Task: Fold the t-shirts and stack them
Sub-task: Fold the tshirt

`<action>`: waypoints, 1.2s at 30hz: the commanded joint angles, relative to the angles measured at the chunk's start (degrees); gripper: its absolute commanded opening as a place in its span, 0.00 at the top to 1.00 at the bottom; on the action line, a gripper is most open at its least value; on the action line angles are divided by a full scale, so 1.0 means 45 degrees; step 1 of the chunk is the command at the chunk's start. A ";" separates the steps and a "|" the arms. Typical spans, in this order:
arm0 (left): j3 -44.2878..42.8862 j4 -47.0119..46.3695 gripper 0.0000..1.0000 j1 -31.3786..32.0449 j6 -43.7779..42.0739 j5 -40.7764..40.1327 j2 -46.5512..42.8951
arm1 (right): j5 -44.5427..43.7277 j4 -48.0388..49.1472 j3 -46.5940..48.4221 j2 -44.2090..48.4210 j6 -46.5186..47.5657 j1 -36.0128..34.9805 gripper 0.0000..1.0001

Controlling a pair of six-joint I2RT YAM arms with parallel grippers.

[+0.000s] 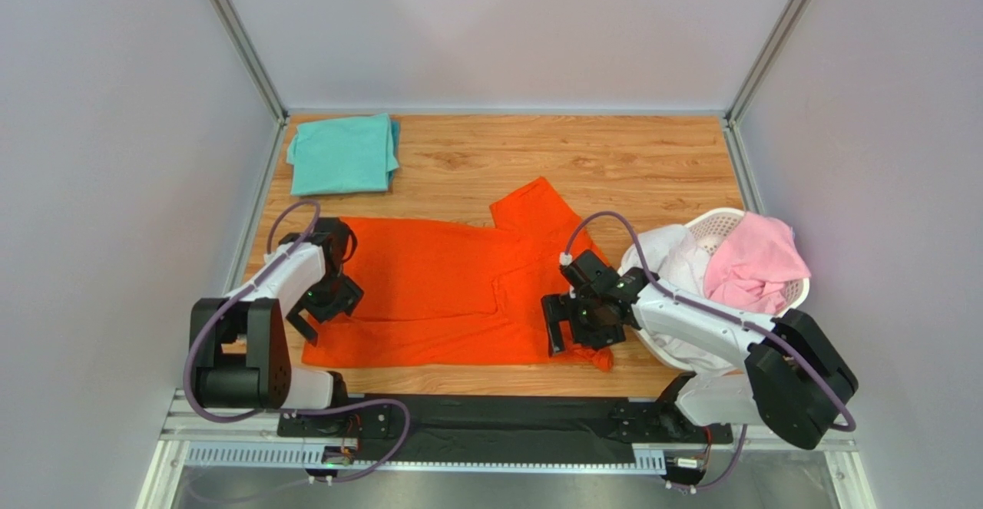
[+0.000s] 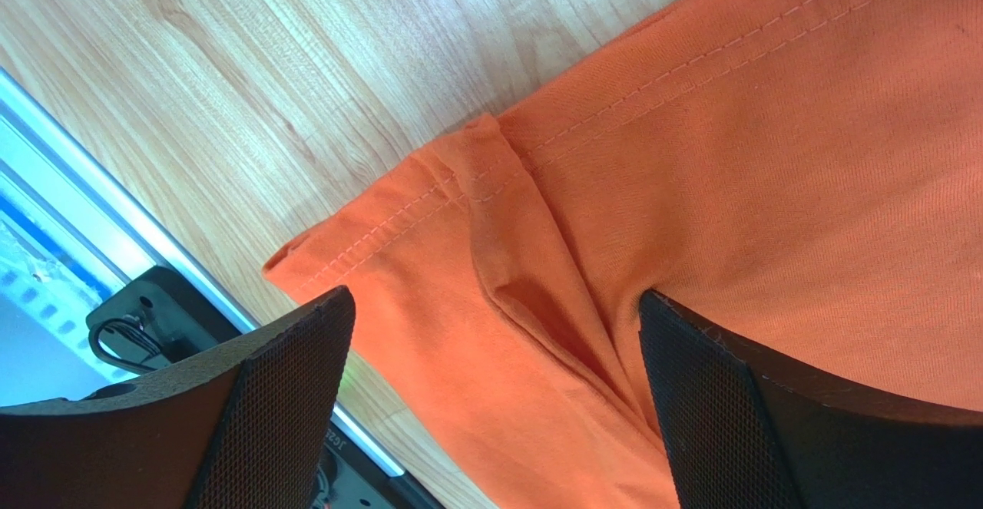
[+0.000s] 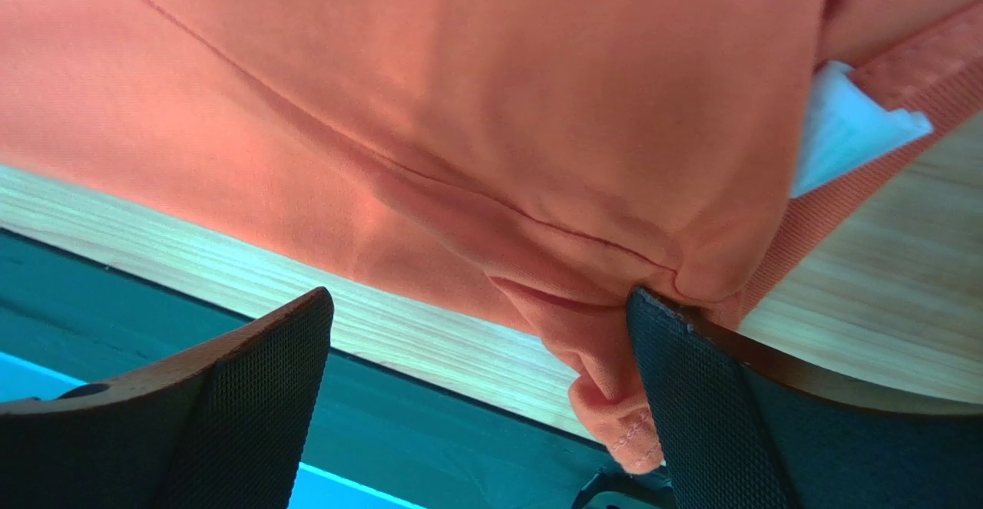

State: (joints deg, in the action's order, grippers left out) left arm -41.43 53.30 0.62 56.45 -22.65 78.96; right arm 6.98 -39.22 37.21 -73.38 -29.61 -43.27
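An orange-red cloth t-shirt (image 1: 444,290) lies spread across the middle of the wooden surface (image 1: 623,164). A folded teal-green cloth t-shirt (image 1: 342,153) sits at eleven o'clock. At three o'clock, a white perforated plastic basket (image 1: 722,217) holds a pale pink cloth t-shirt (image 1: 756,261) and a white cloth t-shirt (image 1: 675,258).

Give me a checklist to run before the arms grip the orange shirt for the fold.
1. Left end effector open: ok, jaws wide over the orange t-shirt hem corner.
2. Right end effector open: ok, jaws wide at the shirt's near collar-side edge.
3. Cloth flat at both grip spots: not ok, creased and bunched.
4. Folded teal t-shirt clear of the orange one: ok.
5. Right arm clear of the basket: cannot tell.
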 commanded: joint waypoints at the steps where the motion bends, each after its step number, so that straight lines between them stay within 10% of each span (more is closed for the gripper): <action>1: 0.0008 -0.0321 0.00 -0.0353 -0.0063 -0.0357 0.0267 | -0.0323 -0.0053 0.0362 0.0057 0.0541 0.0279 0.00; 7: -0.0558 0.0244 0.00 -0.0353 -0.0432 0.0814 -0.1427 | 0.1612 -0.0560 0.2157 0.0663 0.2356 0.0279 0.00; 14: -0.2682 0.0266 0.00 -0.0353 -0.0961 0.1421 -0.3074 | -0.1158 -0.0933 0.4580 0.0586 0.2771 0.0298 0.00; 26: -0.7507 -0.1588 0.01 -0.0762 -0.2659 0.0893 0.2430 | -0.1747 0.0903 0.5599 -0.0255 0.2516 0.1020 0.00; 36: -1.0655 -0.2293 0.21 -0.1486 -0.4203 0.1811 0.7471 | -0.1161 0.0982 0.4720 0.0057 0.2653 0.1919 0.00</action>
State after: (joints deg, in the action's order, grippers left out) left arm -85.41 44.25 -5.85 41.74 -16.08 110.83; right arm 1.02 -36.95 59.51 -74.59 -18.57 -35.57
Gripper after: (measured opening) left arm 0.808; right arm 0.998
